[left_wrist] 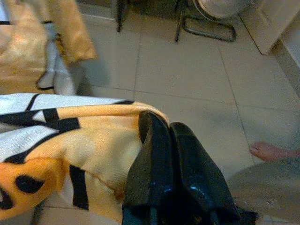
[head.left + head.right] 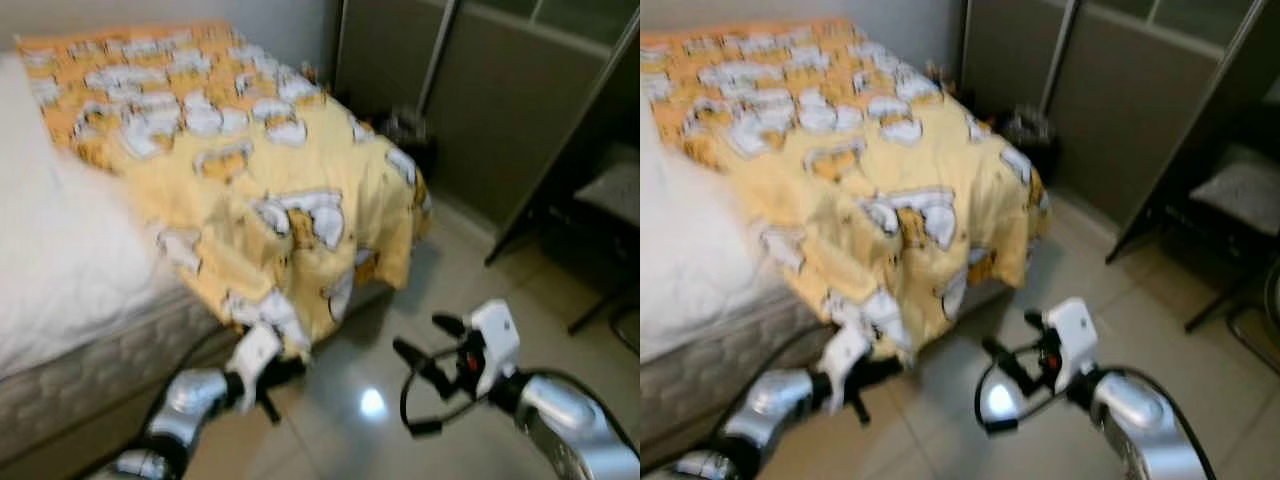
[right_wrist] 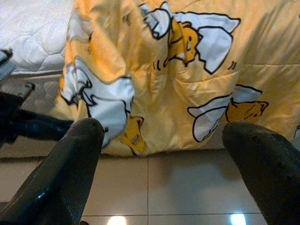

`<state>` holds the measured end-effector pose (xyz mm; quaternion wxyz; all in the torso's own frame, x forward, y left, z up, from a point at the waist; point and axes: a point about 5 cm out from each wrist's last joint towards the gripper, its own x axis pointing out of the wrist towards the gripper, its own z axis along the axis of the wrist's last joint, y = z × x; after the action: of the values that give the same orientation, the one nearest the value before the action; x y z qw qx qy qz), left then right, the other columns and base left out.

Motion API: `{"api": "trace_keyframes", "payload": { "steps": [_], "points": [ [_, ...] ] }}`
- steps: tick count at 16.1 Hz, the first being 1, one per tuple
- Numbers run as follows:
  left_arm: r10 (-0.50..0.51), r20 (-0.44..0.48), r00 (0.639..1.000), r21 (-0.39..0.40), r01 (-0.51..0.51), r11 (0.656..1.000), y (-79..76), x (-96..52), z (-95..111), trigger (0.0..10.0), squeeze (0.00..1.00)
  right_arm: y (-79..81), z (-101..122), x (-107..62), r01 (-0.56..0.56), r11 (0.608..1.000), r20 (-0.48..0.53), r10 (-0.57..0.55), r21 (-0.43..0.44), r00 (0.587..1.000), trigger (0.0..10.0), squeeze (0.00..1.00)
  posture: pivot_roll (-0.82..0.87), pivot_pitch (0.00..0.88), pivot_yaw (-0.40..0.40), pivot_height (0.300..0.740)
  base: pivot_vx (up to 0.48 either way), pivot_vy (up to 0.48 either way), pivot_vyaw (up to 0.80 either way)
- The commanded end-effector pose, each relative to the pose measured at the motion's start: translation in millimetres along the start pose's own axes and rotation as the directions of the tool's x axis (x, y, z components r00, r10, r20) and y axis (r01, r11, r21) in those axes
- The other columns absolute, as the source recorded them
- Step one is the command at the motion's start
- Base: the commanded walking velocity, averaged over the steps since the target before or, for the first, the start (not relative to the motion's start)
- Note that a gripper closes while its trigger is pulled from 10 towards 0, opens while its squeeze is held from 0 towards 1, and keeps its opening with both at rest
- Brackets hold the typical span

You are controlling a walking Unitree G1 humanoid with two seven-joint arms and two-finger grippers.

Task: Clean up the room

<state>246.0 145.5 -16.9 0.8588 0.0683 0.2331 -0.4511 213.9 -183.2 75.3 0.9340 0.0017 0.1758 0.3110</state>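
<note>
A yellow blanket (image 2: 250, 170) printed with white and orange cartoon figures lies across the bed and hangs over its foot end towards the floor. My left gripper (image 2: 285, 365) is low at the blanket's hanging corner. In the left wrist view its fingers (image 1: 161, 140) are pressed together on a fold of the yellow cloth (image 1: 84, 140). My right gripper (image 2: 425, 338) hovers open over the floor tiles, a little right of that corner, with nothing between its fingers (image 3: 70, 164). It faces the hanging blanket (image 3: 178, 79).
The bare white mattress (image 2: 50, 260) shows on the bed's left side. Grey sliding wardrobe doors (image 2: 500, 110) stand to the right, with a chair (image 2: 610, 200) beyond. Dark small items (image 2: 405, 130) sit by the wall. A person's bare foot (image 1: 272, 151) and a metal stand (image 1: 206, 28) are on the tiles.
</note>
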Motion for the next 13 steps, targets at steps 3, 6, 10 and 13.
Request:
{"api": "trace_keyframes", "payload": {
  "steps": [3, 6, 10, 13],
  "points": [
    [0.02, -0.051, 0.998, 0.034, -0.019, 0.999, 4.3, -8.2, -6.7, 0.0, 0.0, -1.6, 0.8, 2.0, -0.004, 1.0, 0.012, 0.004, 0.002, 1.0, 10.0, 0.0, -0.14, 0.0, -0.046, 0.74, 0.0, 0.0, 0.0],
    [-0.002, -0.079, 0.997, 0.056, 0.006, 0.998, 0.9, -9.9, -11.7, 0.0, 0.0, -0.7, -1.4, 1.3, -0.007, 1.0, 0.008, 0.007, 0.006, 1.0, 10.0, 0.0, -0.14, 0.0, -0.048, 0.74, 0.0, 0.0, 0.0],
    [-0.09, -0.322, 0.943, 0.279, 0.185, 0.942, -1.4, -28.6, -32.5, 0.0, 0.0, 2.2, -4.1, 2.1, -0.009, 1.0, 0.006, 0.009, 0.012, 1.0, 10.0, 0.0, -0.13, 0.0, -0.039, 0.74, 0.0, 0.0, 0.0],
    [-0.224, -0.528, 0.819, 0.272, 0.413, 0.869, -19.6, -55.6, -68.2, 0.0, 0.0, 4.4, -6.8, 1.4, -0.011, 1.0, 0.001, 0.011, 0.021, 1.0, 10.0, 0.0, -0.13, 0.0, -0.027, 0.74, 0.0, 0.0, 0.0]
  ]
}}
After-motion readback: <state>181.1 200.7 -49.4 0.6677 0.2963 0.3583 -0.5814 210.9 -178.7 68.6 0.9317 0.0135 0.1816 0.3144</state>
